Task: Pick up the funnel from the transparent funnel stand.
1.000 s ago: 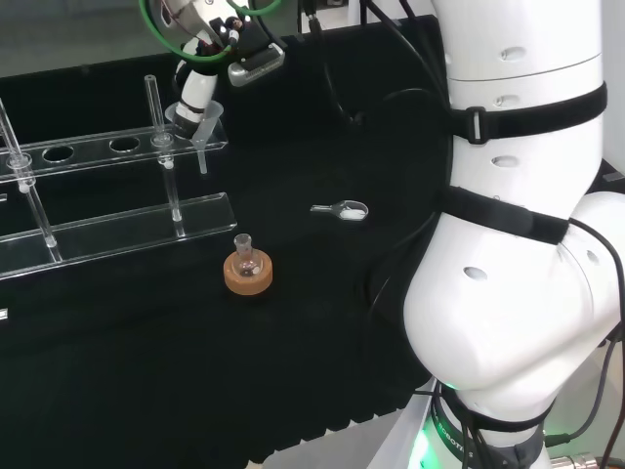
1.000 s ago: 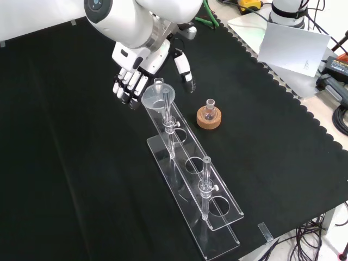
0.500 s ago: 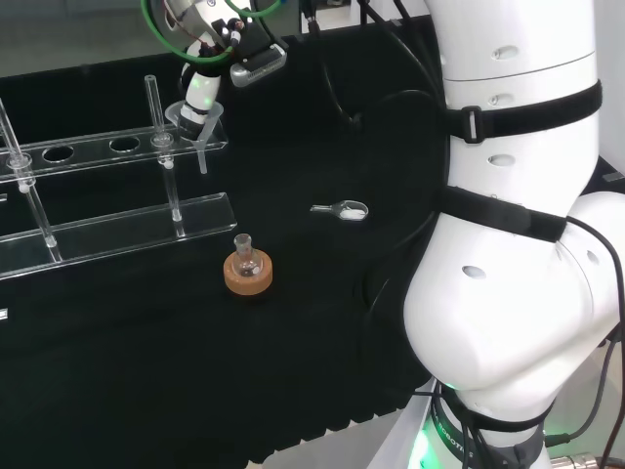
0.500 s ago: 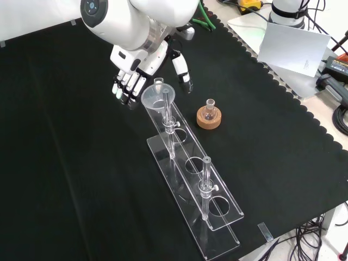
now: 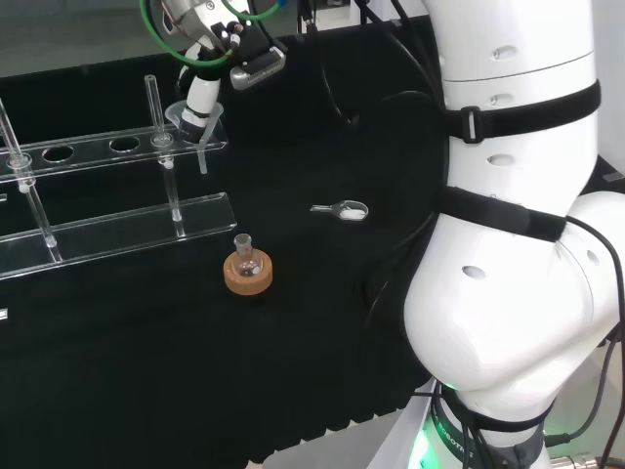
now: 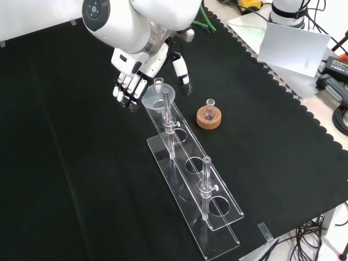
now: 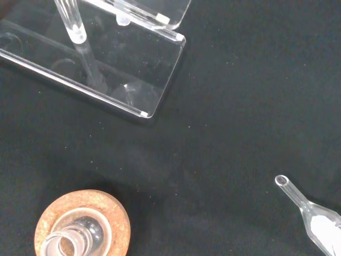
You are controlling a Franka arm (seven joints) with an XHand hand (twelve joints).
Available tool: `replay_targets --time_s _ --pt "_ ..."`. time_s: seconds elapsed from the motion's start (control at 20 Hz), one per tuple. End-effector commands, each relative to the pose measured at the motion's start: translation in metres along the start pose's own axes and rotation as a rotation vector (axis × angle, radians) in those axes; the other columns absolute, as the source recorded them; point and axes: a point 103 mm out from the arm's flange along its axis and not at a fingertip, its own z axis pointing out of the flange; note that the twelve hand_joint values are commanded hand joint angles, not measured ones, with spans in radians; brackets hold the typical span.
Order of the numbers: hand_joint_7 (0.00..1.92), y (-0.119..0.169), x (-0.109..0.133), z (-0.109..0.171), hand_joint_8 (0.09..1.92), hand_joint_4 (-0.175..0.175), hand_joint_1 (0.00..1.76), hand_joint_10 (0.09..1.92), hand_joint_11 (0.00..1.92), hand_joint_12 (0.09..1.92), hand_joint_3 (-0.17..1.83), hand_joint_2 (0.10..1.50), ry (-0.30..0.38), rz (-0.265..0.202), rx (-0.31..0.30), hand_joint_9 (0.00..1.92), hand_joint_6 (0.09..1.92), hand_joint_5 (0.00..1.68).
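Observation:
The clear funnel (image 6: 157, 96) sits in the end hole of the transparent stand (image 6: 217, 209), its stem hanging below the top plate. The same funnel (image 5: 194, 119) shows in the head view at the right end of the stand (image 5: 98, 149). My hand (image 6: 134, 69) hovers over that end with its fingers (image 6: 125, 91) straight beside the funnel's rim on the left and the thumb (image 6: 182, 73) off to the right. It is open and holds nothing. In the wrist view the funnel's stem (image 7: 72, 21) hangs over the stand's base (image 7: 152, 69).
A small flask on a cork ring (image 6: 209, 116) stands right of the stand; it is also in the head view (image 5: 247, 268) and wrist view (image 7: 82, 228). A glass scoop with white powder (image 5: 342, 209) lies on the cloth (image 7: 314, 221). Two upright posts rise from the stand.
The hand has held still at the funnel's rim, staying open. The funnel rests in the stand as before.

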Motion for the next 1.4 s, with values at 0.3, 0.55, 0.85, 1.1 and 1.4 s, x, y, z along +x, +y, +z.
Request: replay_targets --time_s 0.3,0.55,0.85,1.1,1.4 --pt "0.02 0.003 -0.003 0.002 0.09 -0.022 0.62 0.09 0.00 0.09 0.02 0.67 0.015 0.000 0.012 0.00 0.09 0.00" --pt "0.06 0.005 -0.003 0.001 0.09 -0.024 0.62 0.09 0.00 0.09 0.02 0.68 0.010 -0.001 0.017 0.00 0.09 0.00" --pt "0.07 0.010 -0.002 0.000 0.09 -0.027 0.61 0.09 0.00 0.09 0.02 0.69 -0.006 -0.001 0.027 0.00 0.09 0.00" --pt "0.07 0.013 -0.001 -0.001 0.09 -0.030 0.60 0.09 0.00 0.09 0.03 0.69 0.007 -0.004 0.019 0.00 0.09 0.00" --pt "0.17 0.014 -0.001 -0.003 0.09 -0.032 0.60 0.09 0.00 0.09 0.03 0.70 0.006 -0.001 0.022 0.00 0.09 0.00"
